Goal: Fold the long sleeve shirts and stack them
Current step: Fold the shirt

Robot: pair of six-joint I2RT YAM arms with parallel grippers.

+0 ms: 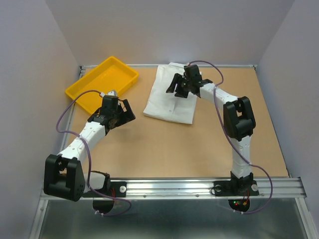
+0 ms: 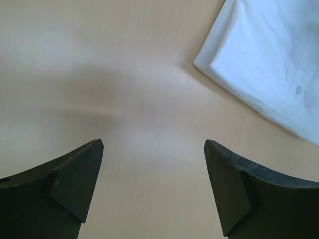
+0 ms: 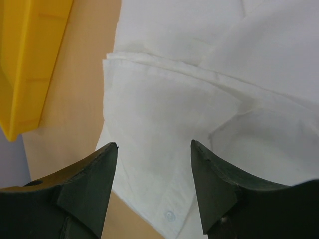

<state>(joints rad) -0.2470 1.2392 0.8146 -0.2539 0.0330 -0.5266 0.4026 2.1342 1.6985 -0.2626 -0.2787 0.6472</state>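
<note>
Fabric of the folded thin white long-sleeve shirt (image 1: 168,99), far-centre on the tan surface (image 1: 164,149), looks limp and light, probably best pinched at a layered edge; right jaws open above it, left jaws wide, both empty.

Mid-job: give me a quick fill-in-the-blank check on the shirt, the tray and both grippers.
1. The folded shirt is ___ in colour.
2. The tray to its left is ___ in colour.
3. The right gripper hangs over the ___.
4. The left gripper hangs over bare table, jaws ___.
Missing words: white; yellow; shirt; open.
</note>
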